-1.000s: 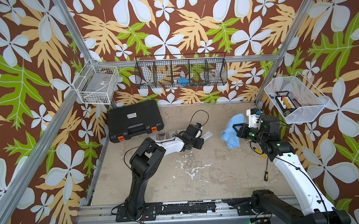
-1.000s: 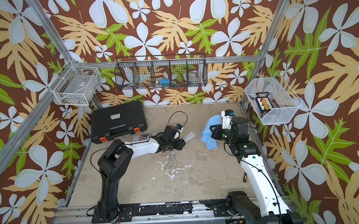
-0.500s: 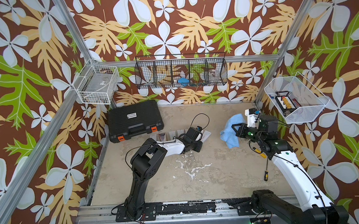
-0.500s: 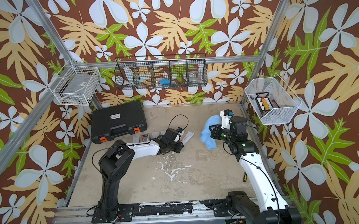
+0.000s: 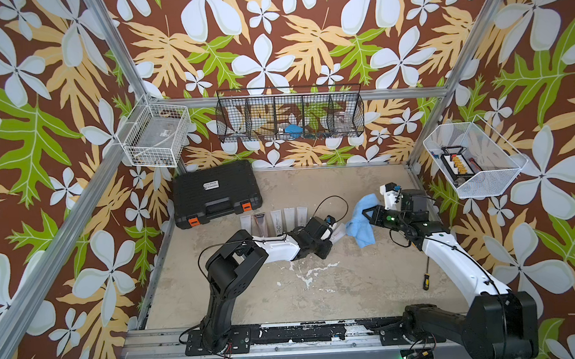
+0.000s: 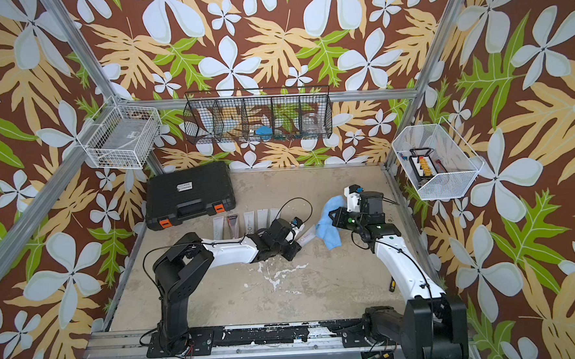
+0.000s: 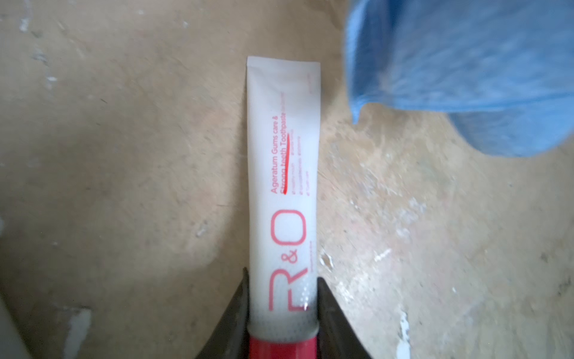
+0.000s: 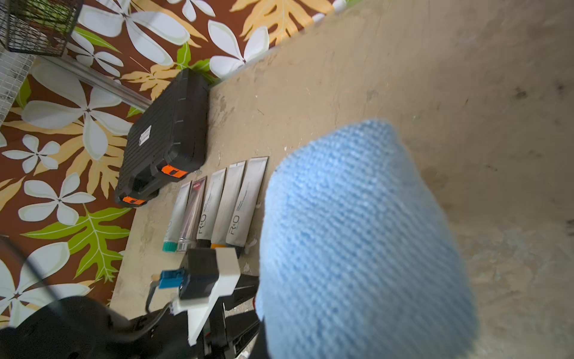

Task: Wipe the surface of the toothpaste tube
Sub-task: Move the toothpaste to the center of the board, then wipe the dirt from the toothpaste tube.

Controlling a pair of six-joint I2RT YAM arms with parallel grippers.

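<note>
**Left pincer on tube, cloth in right pincer, the two apart**

Left pincer point(image 7: 283, 281): narrow. Both fingers point(image 7: 240, 298) press the sides of the toothpaste tube point(image 7: 282, 174), just ahead of its red cap point(image 7: 282, 348). The tube is white with red "R&O" print facing up. It lies along the table point(image 7: 124, 155) and runs straight out ahead of the pincer, crimped end farthest from it.

Right pincer point(image 5: 366, 214): closed on a blue cloth point(image 5: 358, 224), fingertips buried in the fabric. The cloth hangs bunched from it on the side facing the left pincer. In both top views the cloth sits between the two pincers, just past the tube's crimped end and off to one side. There is a visible gap between cloth and tube. The cloth's lower corner may be brushing the table, but it is too blurred in the left wrist view to say.

Other items:
- A row of five other tubes point(image 8: 217, 205) lies side by side behind the left pincer, next to its forearm.
- A black case point(image 5: 216, 194) sits past that row, farther from the left pincer.
- A screwdriver point(image 5: 426, 277) lies on the table well behind the right pincer, beside that arm.
</note>
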